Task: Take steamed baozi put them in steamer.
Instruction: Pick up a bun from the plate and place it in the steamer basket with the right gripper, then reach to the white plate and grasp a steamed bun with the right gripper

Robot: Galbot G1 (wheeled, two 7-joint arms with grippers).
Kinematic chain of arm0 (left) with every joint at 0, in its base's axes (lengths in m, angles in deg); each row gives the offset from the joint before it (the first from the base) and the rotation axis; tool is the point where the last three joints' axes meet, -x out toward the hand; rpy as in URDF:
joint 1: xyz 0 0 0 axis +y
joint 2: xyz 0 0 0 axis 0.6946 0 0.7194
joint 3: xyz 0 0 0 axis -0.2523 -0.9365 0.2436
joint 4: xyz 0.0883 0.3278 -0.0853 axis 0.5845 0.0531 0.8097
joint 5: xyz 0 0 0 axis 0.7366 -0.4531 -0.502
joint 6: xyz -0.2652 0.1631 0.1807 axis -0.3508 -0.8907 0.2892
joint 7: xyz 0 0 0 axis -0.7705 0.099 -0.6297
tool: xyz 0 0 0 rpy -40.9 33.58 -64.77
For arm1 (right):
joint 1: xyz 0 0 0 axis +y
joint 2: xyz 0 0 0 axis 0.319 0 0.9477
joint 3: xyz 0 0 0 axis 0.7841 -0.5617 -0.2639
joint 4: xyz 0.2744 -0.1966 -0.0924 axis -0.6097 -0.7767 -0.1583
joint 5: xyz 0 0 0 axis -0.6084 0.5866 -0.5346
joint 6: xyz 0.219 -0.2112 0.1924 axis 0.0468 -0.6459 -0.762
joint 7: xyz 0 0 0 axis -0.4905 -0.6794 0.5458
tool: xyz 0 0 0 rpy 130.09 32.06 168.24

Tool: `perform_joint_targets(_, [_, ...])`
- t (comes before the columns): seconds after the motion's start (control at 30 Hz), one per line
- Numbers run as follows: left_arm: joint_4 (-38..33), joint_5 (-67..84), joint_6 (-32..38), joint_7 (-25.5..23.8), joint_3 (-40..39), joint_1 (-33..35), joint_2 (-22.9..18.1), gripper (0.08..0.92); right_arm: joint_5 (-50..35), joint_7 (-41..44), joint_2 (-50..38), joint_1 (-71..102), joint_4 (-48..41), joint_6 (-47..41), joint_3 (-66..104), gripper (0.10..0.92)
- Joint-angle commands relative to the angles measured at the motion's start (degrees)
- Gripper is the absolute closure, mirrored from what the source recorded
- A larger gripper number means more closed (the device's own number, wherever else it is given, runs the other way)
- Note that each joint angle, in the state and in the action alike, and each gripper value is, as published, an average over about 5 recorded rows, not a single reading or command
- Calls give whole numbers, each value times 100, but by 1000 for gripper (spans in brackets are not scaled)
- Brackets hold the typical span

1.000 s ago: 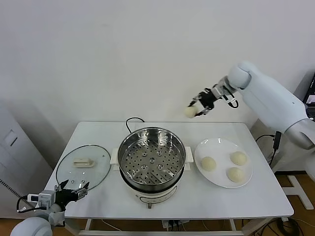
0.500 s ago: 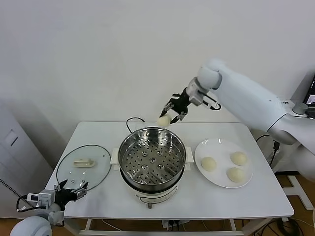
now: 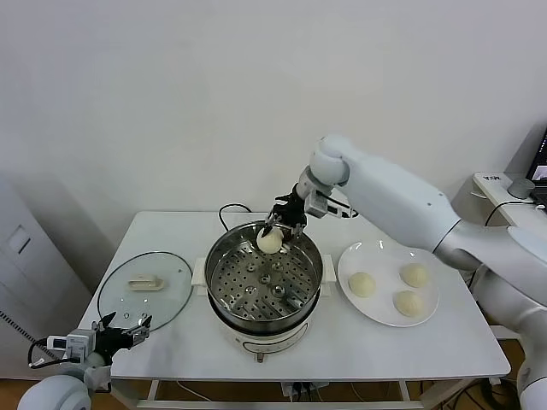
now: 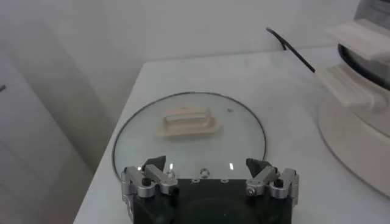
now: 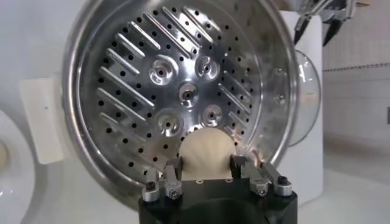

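Carried leftward from beside the plate (image 3: pixel 427 307), 1 baozi (image 3: pixel 270 242) is gripped by the right gripper (image 3: pixel 277 229) over the steamer (image 3: pixel 263 275); 3 buns (image 3: pixel 362 284) are left plated. Left gripper (image 3: pixel 124 328) is parked, spread wide, empty.

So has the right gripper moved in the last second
Yes. The right gripper, shut on a baozi, swung leftward from beyond the plate and down over the steamer.

White table (image 3: pixel 427 346): glass lid (image 3: pixel 144 288) with cream handle at its left end, white plate (image 3: pixel 379 253) toward its right.
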Motion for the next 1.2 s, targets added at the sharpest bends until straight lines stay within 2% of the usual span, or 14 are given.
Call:
perform_joint_targets(0.03, [4,-6,3,-2,-5,12,-4,177,935,17,376,400,-129,280,312,527])
perform_joint_targets(0.43, [44,46,11,1,-21,-37,9,177,1071,-67,404,496,-244,280,412,520])
perform_joint_targets(0.6, [43,57,15,0,-20,-28,17,177,850,-128,310,423,-190,280,411,408])
perform_joint_targets(0.8, [6,70,8,5,-9,-1,23,177,-618,-129,-91,-232,-174,280,-18,246])
perform_joint_targets(0.93, [-45,69,7,8,26,60,6,177,-1747,179,-397,-1034,-547,68,-517,206])
perform_joint_targets(1.07, [-88,68,5,7,30,80,-4,177,-2581,632,-685,-1652,-1048,-996,-1168,203])
perform_joint_targets(1.2, [-119,76,1,5,39,92,11,177,-3242,877,-1055,-2032,-1203,-2484,-2030,203])
